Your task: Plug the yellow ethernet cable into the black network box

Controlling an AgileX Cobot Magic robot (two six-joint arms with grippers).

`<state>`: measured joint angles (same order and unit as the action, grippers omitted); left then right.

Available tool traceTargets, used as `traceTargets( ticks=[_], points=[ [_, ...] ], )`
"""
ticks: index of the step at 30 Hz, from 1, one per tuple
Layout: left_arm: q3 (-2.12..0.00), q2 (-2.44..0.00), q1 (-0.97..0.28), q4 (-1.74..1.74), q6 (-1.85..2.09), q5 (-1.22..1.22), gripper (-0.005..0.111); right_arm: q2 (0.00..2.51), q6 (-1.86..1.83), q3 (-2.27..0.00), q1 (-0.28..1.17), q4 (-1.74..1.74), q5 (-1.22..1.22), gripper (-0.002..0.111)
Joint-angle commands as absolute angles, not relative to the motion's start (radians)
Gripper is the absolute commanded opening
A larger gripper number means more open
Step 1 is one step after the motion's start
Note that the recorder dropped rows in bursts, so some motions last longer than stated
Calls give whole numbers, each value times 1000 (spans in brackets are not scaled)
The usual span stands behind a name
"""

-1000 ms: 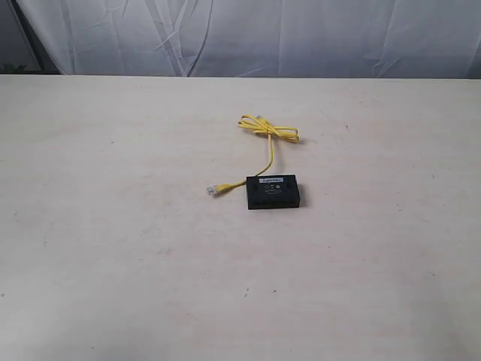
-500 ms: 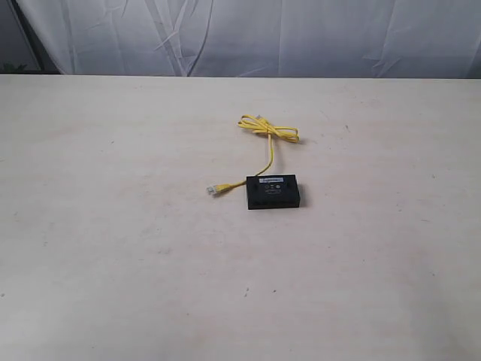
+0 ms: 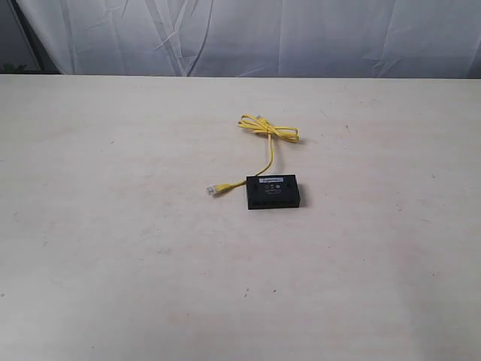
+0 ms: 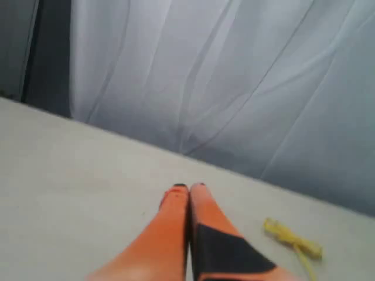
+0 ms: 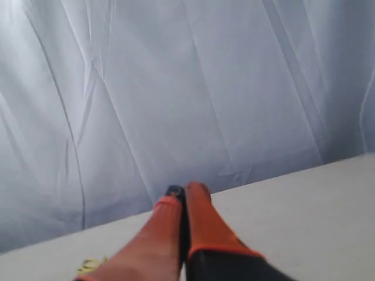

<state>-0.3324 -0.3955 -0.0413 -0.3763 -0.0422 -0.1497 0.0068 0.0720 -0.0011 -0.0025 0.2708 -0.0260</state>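
Note:
The black network box (image 3: 274, 192) lies flat near the middle of the table, white label strip on top. The yellow ethernet cable (image 3: 269, 128) has its bundled loop behind the box; a strand runs down to a clear plug (image 3: 213, 189) lying just left of the box, unplugged. Neither arm shows in the exterior view. My left gripper (image 4: 188, 188) is shut, orange fingers pressed together with nothing between them; the cable's loop (image 4: 292, 240) shows beside it. My right gripper (image 5: 186, 190) is also shut and empty, with a bit of yellow cable (image 5: 89, 266) at the frame's edge.
The pale table (image 3: 113, 226) stretches wide around the box and cable. A white curtain (image 3: 263, 34) hangs along the table's far edge.

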Motion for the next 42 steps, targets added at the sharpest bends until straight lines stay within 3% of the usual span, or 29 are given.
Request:
traceTargets(
  ticks=[1, 9, 16, 25, 31, 42],
  points=[
    [-440, -608, -43, -353, 110, -280, 0, 0, 87, 0, 2, 402, -25, 0],
    [-600, -909, -43, -644, 572, -500, 0, 0, 98, -9, 2, 456, -34, -1],
    [-601, -1003, -43, -760, 728, -507, 0, 126, 98, -220, 2, 346, 90, -1],
    [-601, -1008, -43, -770, 743, -606, 0, 623, -155, -637, 2, 218, 484, -1],
    [-601, -1008, -43, -781, 743, -646, 0, 998, -411, -918, 2, 365, 819, -1],
    [-601, -1008, -43, -793, 743, -683, 0, 1534, -532, -1228, 189, 390, 912, -1]
  ],
)
